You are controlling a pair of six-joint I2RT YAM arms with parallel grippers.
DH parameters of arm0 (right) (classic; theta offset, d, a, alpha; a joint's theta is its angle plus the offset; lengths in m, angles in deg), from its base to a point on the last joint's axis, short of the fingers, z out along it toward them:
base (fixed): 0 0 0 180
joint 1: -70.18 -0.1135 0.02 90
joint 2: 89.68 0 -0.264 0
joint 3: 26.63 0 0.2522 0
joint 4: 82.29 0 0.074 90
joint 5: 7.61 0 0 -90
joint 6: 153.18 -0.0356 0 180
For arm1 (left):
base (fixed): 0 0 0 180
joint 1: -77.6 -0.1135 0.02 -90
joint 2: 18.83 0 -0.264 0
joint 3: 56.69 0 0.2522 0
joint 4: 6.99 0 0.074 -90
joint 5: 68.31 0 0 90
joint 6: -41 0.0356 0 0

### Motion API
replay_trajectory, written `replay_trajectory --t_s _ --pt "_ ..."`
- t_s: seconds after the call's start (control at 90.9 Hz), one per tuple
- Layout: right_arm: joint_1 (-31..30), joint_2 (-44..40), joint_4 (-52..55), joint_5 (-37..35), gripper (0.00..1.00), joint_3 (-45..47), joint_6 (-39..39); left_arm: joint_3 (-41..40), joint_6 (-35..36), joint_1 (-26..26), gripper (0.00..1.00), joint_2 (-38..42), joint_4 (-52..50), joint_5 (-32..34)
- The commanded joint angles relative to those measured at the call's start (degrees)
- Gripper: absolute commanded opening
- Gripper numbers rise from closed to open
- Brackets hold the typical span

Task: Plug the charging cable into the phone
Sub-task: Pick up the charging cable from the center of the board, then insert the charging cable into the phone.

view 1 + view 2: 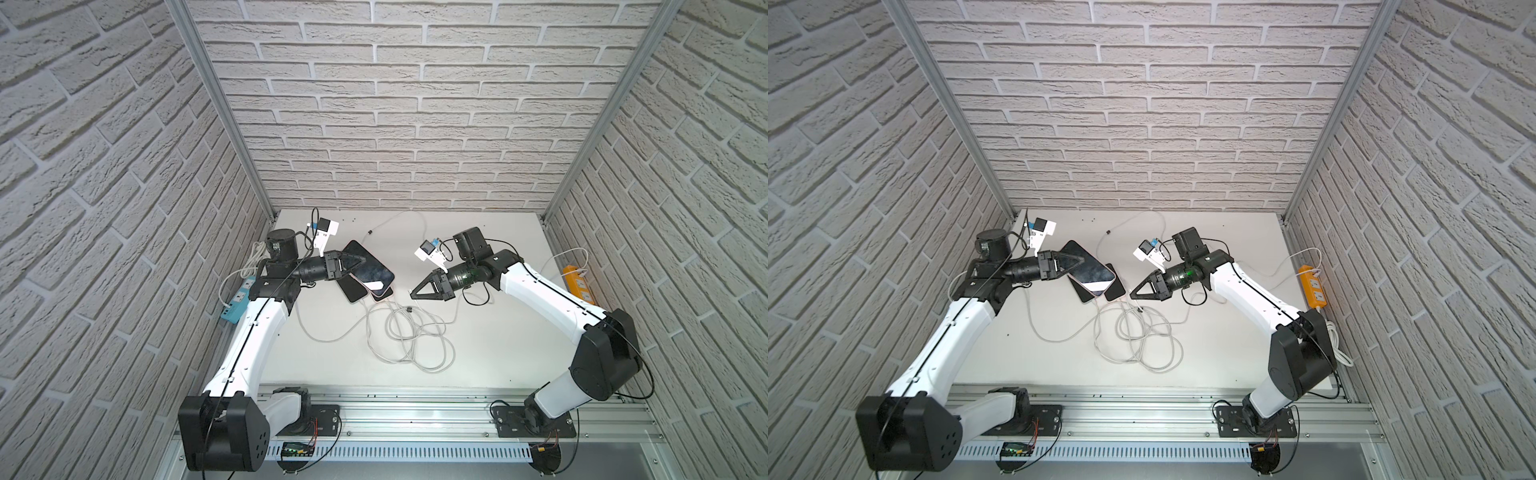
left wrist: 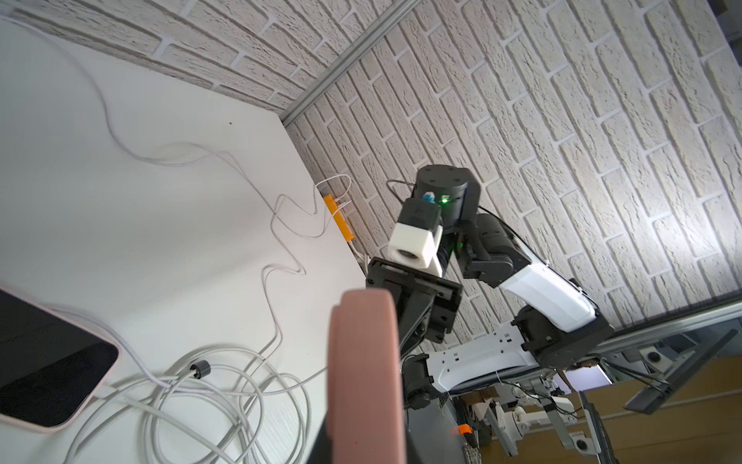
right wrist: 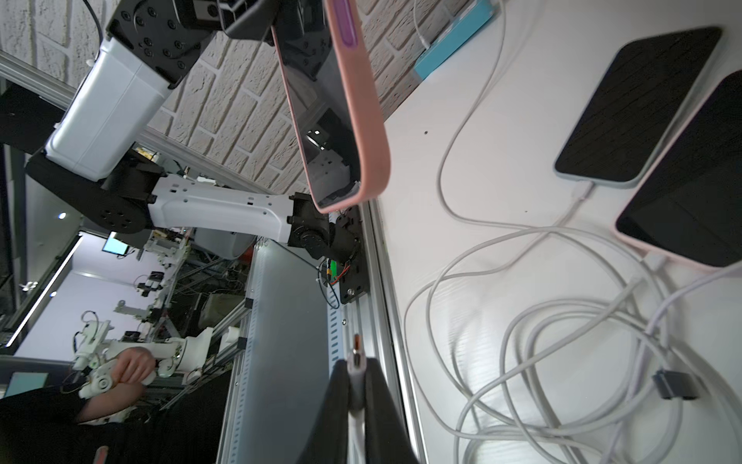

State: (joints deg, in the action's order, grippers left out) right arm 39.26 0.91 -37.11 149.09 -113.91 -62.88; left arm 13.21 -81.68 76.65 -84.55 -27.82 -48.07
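We count three phones: left hand (image 1: 364,260) clamps the pink-cased phone (image 1: 375,273), two other phones (image 3: 638,104) lie on the bench (image 1: 498,332); right hand (image 1: 413,295), apart rightward, pinches one cable plug (image 3: 356,355).

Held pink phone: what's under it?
A pale-cased phone and a pink-cased phone flat on the table, cables plugged in. In the top left view the held phone covers their far ends.

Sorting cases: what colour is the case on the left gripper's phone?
Salmon pink; the phone case shows best in the right wrist view.
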Motion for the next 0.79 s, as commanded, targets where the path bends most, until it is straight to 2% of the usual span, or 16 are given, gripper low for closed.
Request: replay_trajectory --t_s 0.0,0.088,0.209,0.297,0.44,0.781 --pt "-0.86 -2.30 0.84 8.13 0.03 0.28 1.90 2.19 0.31 0.38 0.00 0.94 4.55 -4.79" --pt "-1.58 -1.09 3.51 10.42 0.03 -1.13 3.85 2.84 1.28 1.57 0.00 -0.19 4.19 -5.73" --pt "-2.58 2.11 13.49 13.23 0.03 -5.65 12.31 5.21 4.15 3.01 0.00 -1.72 0.69 -6.56" --pt "-3.19 3.89 16.57 13.14 0.03 -7.57 15.22 6.79 5.06 3.32 0.00 -2.62 -0.75 -6.90" --pt "-3.93 3.74 11.42 10.57 0.03 -6.56 10.81 8.62 6.82 4.53 0.00 -4.45 -3.82 -7.44" --pt "-4.75 3.37 2.97 4.59 0.03 -5.53 3.87 8.77 6.95 6.17 0.00 -6.35 -4.10 -8.27"
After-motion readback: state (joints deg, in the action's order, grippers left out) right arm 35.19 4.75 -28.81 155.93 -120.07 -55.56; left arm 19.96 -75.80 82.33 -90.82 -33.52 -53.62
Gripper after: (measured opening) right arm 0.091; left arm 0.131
